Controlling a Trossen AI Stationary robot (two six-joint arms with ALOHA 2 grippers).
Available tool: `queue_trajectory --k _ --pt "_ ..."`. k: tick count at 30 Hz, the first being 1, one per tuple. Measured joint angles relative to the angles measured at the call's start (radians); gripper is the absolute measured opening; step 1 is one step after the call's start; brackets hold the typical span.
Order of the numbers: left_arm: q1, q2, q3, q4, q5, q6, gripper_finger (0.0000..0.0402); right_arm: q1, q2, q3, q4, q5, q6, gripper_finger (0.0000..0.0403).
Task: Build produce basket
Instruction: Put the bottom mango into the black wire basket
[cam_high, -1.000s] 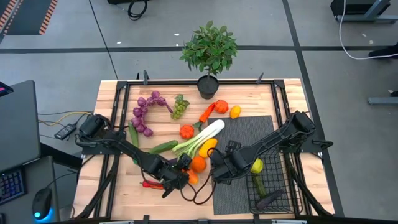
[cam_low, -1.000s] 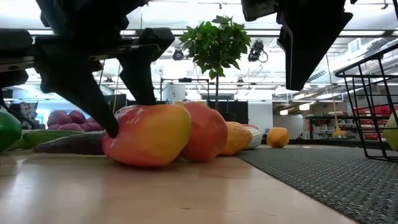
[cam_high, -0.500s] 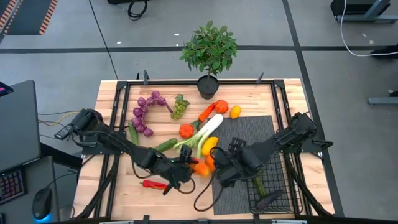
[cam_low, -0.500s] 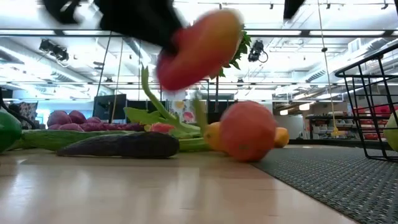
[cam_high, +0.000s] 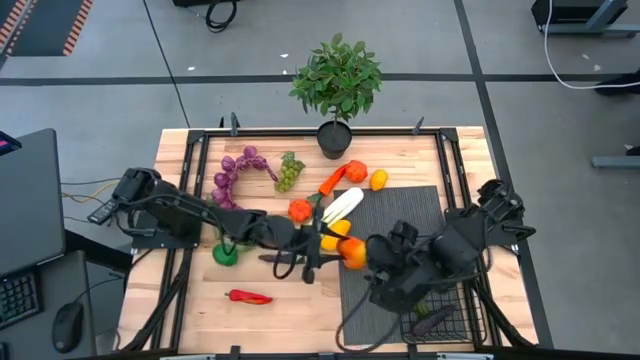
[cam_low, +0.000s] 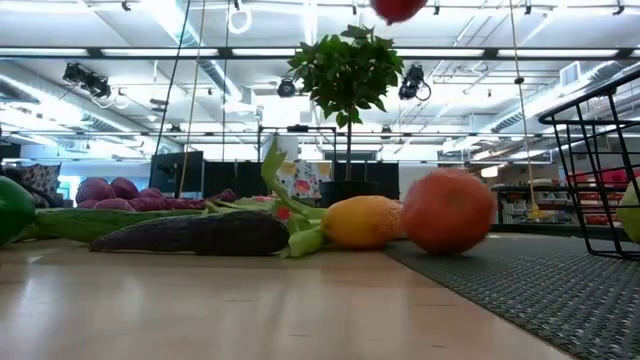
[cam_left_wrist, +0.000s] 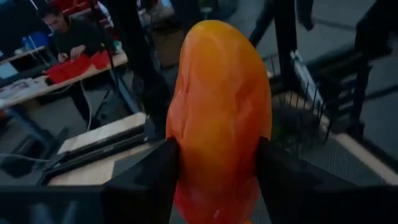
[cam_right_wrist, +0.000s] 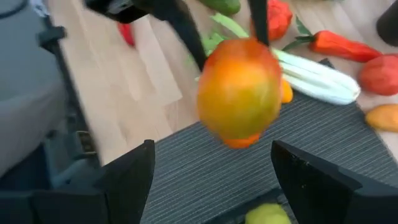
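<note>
My left gripper (cam_high: 338, 253) is shut on an orange-red mango (cam_high: 352, 253) and holds it in the air over the middle of the ribbed mat's left edge. My right gripper (cam_high: 385, 268) is open just to the right of the mango and faces it; its fingers (cam_right_wrist: 127, 180) stand wide apart, short of the fruit (cam_right_wrist: 239, 90). The black wire basket (cam_high: 445, 318) stands at the near right, partly under the right arm, with a yellow-green fruit (cam_right_wrist: 267, 214) in it. The leek (cam_high: 338, 208), grapes (cam_high: 235, 180) and other produce lie on the table. My left gripper pinches the mango's two flanks (cam_left_wrist: 180, 155) between its two fingers, at about mid-length. The fingers come roughly level from the table's left. The mango is lifted clear of the table, well above it in the low view (cam_low: 398, 8).
A potted plant (cam_high: 336, 80) stands at the far edge. A round orange fruit (cam_low: 446, 210) and a yellow one (cam_low: 365, 222) lie at the mat's left edge, beside a dark cucumber (cam_low: 190, 232). A red chili (cam_high: 248, 296) lies near left. A person sits beyond the table (cam_left_wrist: 68, 37).
My left gripper has lifted the mango off the table and carried it up and toward the table's right, over the middle of the mat's left edge. The round orange fruit that lay against it has rolled right onto the mat's edge. My right gripper has drawn back a little toward the right.
</note>
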Motion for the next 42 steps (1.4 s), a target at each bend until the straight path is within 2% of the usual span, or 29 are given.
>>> queue_trajectory --k 5,14,17,23,26,30,32,38,42 --pt "0.031 0.044 0.000 0.141 0.045 -0.022 0.0194 0.010 -0.030 -0.007 -0.007 0.059 0.037 0.0317" --pt "0.026 0.055 0.000 0.205 0.058 -0.053 0.0196 -0.006 -0.024 -0.019 0.010 0.230 -0.024 0.0313" --pt "0.022 0.055 0.000 0.209 0.049 -0.053 0.0194 -0.026 -0.024 -0.027 0.005 0.252 -0.015 0.0313" --pt "0.018 0.055 0.000 0.199 0.045 -0.048 0.0197 -0.059 -0.023 -0.044 0.011 0.190 -0.028 0.0305" --pt "0.018 0.056 0.000 0.195 0.043 -0.046 0.0197 -0.059 -0.024 -0.059 0.009 0.172 -0.028 0.0273" --pt "0.017 0.057 0.000 0.188 0.016 -0.038 0.0211 -0.059 -0.024 -0.072 0.007 0.144 -0.041 0.0206" --pt "0.016 0.054 0.000 0.167 -0.009 -0.037 0.0226 -0.060 -0.024 -0.078 -0.004 0.117 -0.052 0.0205" --pt "0.013 -0.016 0.002 -0.050 -0.110 0.033 0.0267 -0.057 -0.023 -0.101 -0.009 -0.021 -0.054 0.0205" --pt "0.016 -0.084 0.002 -0.261 -0.223 0.027 0.0275 -0.057 -0.023 -0.137 -0.005 -0.184 -0.012 0.0205"
